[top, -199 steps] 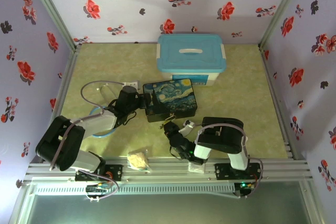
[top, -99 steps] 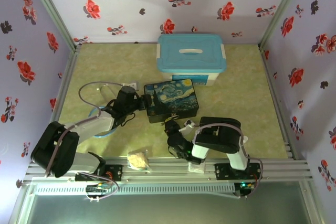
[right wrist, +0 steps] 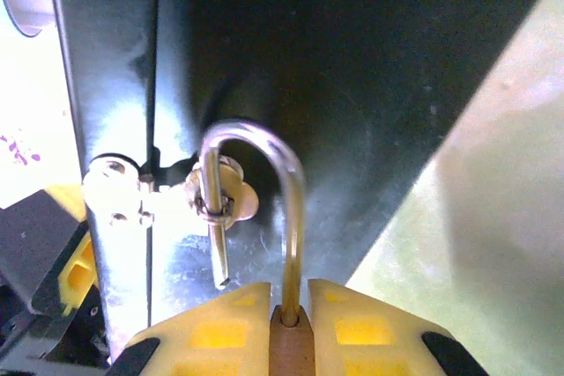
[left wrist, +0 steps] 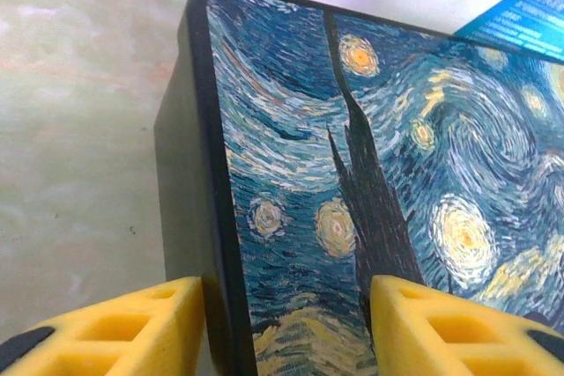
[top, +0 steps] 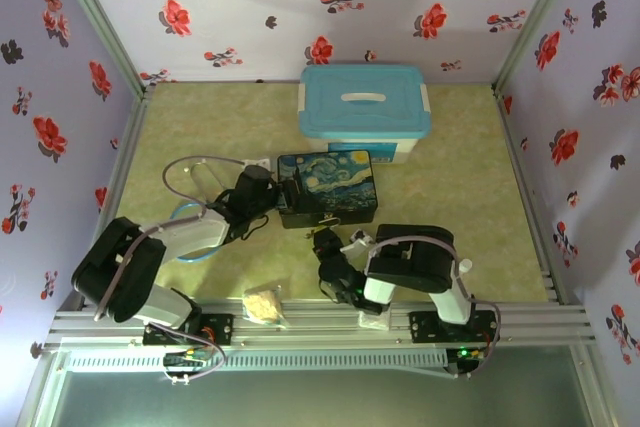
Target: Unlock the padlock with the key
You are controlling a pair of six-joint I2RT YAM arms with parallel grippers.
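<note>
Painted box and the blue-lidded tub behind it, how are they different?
The painted box is dark and smaller, its lid a swirly starry picture; the blue-lidded tub is white and bigger, with a plain lid and handle. The painted box wears a padlock, gripped by the right gripper; the tub shows none. Both are shut.

The dark box with the swirly painted lid [top: 326,188] sits just in front of the blue-lidded plastic tub [top: 364,107]. The small brass padlock [right wrist: 293,226] is hooked on the box's near side.
</note>
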